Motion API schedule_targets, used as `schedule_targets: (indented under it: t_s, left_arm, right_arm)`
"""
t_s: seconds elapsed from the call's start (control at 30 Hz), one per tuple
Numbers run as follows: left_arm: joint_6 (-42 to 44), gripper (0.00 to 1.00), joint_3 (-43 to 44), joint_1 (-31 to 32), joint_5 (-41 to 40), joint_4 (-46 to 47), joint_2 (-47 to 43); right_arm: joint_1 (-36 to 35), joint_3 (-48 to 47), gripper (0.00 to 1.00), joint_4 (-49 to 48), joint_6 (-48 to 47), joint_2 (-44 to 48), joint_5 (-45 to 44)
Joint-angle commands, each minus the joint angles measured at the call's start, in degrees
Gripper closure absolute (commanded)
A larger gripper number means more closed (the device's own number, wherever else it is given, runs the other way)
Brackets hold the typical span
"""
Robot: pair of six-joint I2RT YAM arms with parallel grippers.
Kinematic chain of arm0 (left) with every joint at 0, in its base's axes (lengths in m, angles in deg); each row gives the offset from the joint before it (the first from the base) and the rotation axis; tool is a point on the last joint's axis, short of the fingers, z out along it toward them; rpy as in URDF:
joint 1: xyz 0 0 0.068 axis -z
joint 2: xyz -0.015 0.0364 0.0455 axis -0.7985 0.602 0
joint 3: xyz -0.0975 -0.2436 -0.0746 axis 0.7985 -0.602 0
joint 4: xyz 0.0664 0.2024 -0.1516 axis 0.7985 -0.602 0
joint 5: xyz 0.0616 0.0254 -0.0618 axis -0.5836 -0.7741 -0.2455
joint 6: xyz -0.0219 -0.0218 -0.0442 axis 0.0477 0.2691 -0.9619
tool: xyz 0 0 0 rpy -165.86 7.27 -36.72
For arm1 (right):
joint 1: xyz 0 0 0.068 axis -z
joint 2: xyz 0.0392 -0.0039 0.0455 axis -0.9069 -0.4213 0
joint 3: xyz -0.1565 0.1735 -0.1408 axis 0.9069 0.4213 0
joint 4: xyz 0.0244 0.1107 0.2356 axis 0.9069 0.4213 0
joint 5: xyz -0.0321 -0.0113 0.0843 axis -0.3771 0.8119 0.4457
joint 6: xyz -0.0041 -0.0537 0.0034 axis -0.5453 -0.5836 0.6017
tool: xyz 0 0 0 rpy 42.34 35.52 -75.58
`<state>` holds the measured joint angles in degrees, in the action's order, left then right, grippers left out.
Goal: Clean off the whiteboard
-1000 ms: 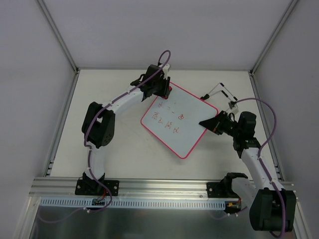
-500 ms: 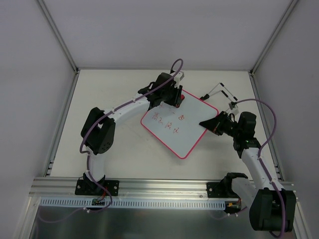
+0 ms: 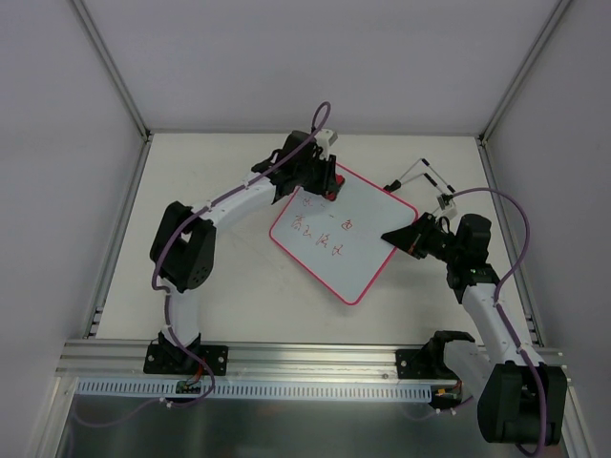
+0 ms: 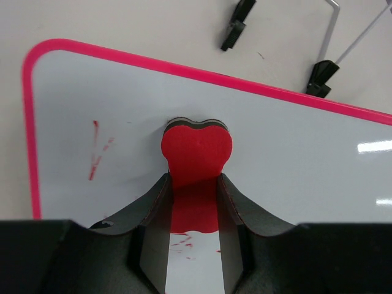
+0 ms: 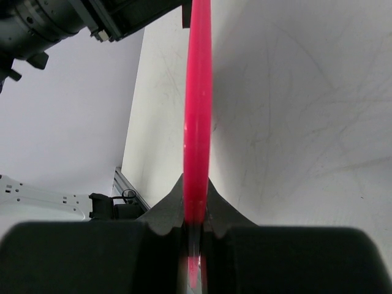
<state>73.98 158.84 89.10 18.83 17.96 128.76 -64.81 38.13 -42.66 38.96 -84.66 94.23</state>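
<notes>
The whiteboard [image 3: 355, 243], white with a thin pink frame, is held at a slant above mid-table with red handwriting [image 3: 322, 233] on its left half. My left gripper [image 3: 329, 184] is shut on a red bone-shaped eraser [image 4: 196, 147], which presses flat on the board [image 4: 294, 159] near its far corner. Faint red smears [image 4: 97, 156] show to the eraser's left. My right gripper [image 3: 393, 236] is shut on the board's right edge, seen edge-on as a pink strip [image 5: 197, 122] between the jaws.
Two black clips [image 4: 321, 76] with thin metal arms [image 3: 427, 175] sit just beyond the board's far edge. Aluminium frame posts and grey walls enclose the table. A rail [image 3: 305, 358] runs along the near edge by the arm bases.
My left gripper swept with the eraser along the board's far corner, right and then back left a little. The top line of writing has thinned. The right gripper and board stayed put.
</notes>
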Motion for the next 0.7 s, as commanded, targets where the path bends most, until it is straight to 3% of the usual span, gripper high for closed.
schedule_targets:
  t_s: [0.0, 0.3, 0.67]
  left_arm:
    - [1.3, 1.00, -0.5, -3.5, 1.3, -1.7, 3.8]
    - [1.7, 1.00, 1.5, -8.7, 1.2, -1.8, 7.0]
    - [3.8, 1.00, 6.2, -8.8, 3.0, -1.9, 7.7]
  right_arm:
    - [-1.8, -2.5, 0.99, -8.8, -7.3, 2.8, 8.7]
    - [-1.9, -2.8, 1.00, -8.8, -7.4, 3.1, 9.0]
    - [-1.9, -3.0, 1.00, -8.9, -8.4, 2.9, 10.5]
